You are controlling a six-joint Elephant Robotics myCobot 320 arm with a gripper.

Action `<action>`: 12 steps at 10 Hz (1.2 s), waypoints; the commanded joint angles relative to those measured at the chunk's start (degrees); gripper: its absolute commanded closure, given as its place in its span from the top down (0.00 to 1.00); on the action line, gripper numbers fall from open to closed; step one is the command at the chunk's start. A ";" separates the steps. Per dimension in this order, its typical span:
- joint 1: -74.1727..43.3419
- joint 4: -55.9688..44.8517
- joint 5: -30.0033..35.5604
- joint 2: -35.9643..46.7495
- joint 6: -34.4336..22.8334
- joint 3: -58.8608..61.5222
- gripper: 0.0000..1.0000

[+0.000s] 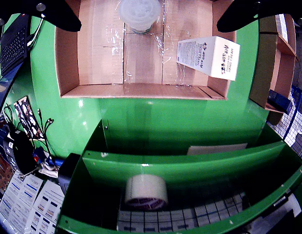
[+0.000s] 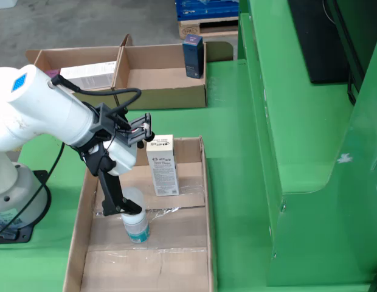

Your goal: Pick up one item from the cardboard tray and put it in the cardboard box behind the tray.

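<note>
While the arm leaned over the cardboard tray [image 2: 197, 182], the gripper [image 2: 129, 210] hung low, right at the top of a small clear plastic bottle [image 2: 137, 226]. Two black fingers [image 2: 112, 194] came down beside the bottle's pale cap. They looked set apart around it, but I could not tell if they squeezed it or only sat near it. In the gripper's own view the fingers [image 1: 58, 14] showed as dark shapes in the two top corners, wide apart, with the round, frosted bottle [image 1: 140, 14] between them at the top edge.

The bottle stood upright on the tray floor, near the middle. One white box [image 2: 162, 164] with printed writing stood just behind the bottle, close to the tray's far wall. So the tray held two things. The tray [image 1: 68, 73] was brown, flat and long, with low walls and shiny clear tape across its floor.

Past the tray's far end sat the cardboard box [image 2: 161, 91], brown too, split into two parts by a wall. One flat white carton [image 2: 88, 74] lay in its left part in the still view. One tall dark blue box [image 2: 193, 56] stood at its right back corner.

One roll of tape [image 1: 146, 191], round and cream, sat on a green shelf [image 1: 190, 163] on the near side of the tray in the gripper's view. The table [image 2: 237, 176] was bright green.
</note>
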 commanded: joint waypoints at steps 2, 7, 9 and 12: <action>-0.52 0.57 0.05 0.95 -1.23 -0.19 1.00; 0.58 -2.14 0.17 -1.53 0.12 1.54 1.00; 0.80 -3.45 0.32 -3.07 0.11 3.09 1.00; 1.07 -6.11 0.29 -6.67 0.96 6.46 1.00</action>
